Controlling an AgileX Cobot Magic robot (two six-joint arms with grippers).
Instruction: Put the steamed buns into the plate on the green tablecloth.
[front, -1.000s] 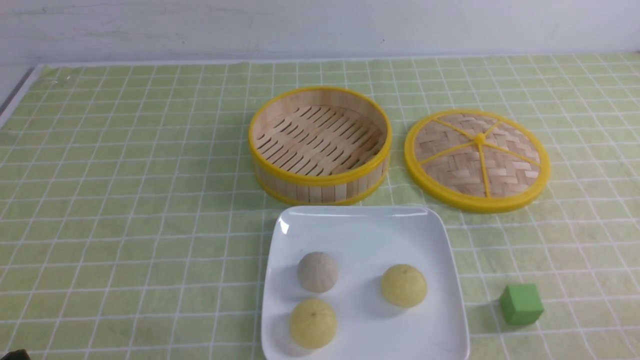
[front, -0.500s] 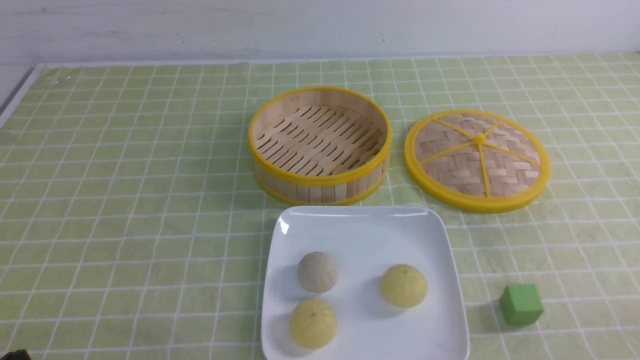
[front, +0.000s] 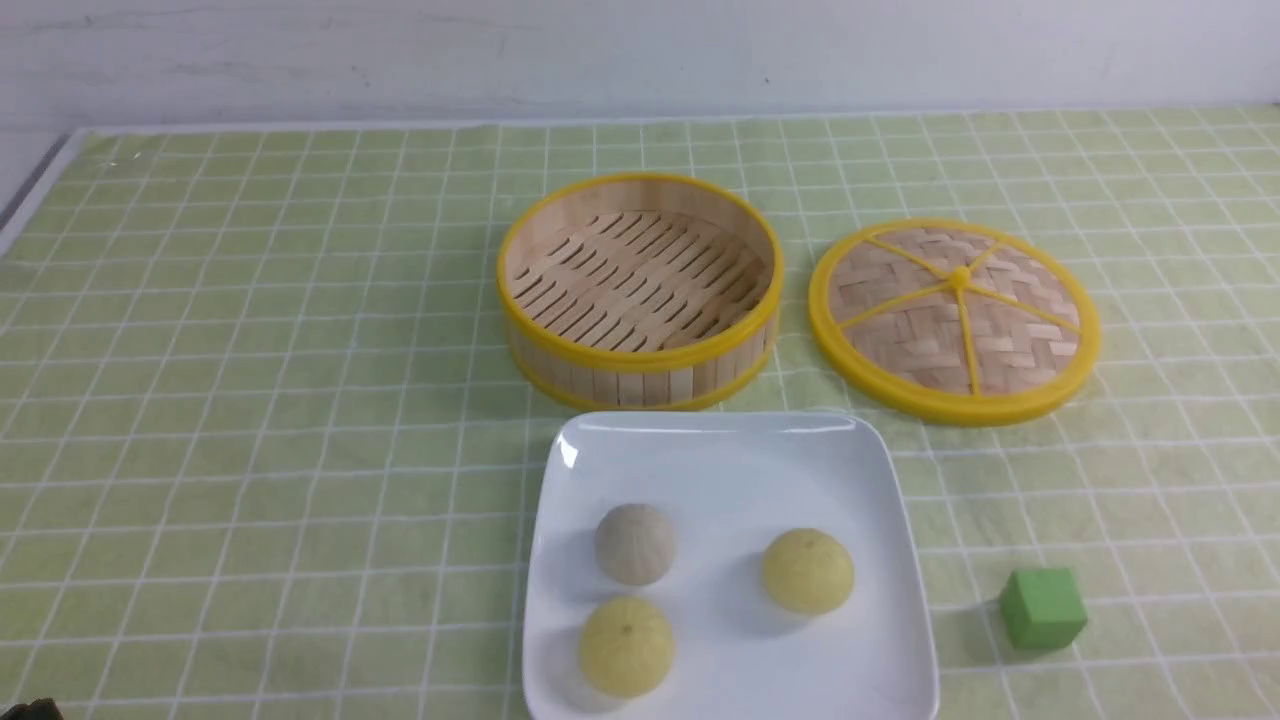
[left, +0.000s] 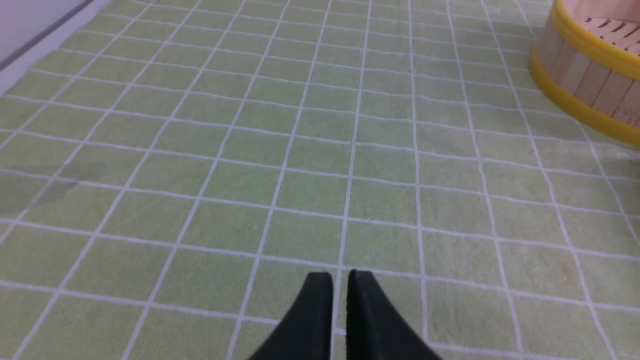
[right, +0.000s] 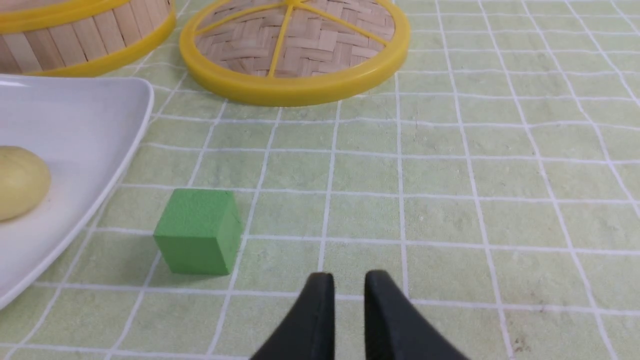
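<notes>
The left gripper (left: 340, 282), jaws parted by a narrow slit and gripping nothing, has the buns off to its right. Greyish bun (front: 635, 544) and the yellow bun (front: 627, 647) just nearer the robot sit in the left half of the square white plate (front: 730, 685), the other yellow bun (front: 808, 571) right of them; all round, no long axis. The right gripper (right: 349, 282), slightly parted, empty, looks nearer, plate to its left. Placing seems done; both grippers are already withdrawn

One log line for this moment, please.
buns: all three on white plate | steamer basket: empty | both pincers: slightly open, holding nothing | task: looks complete
</notes>
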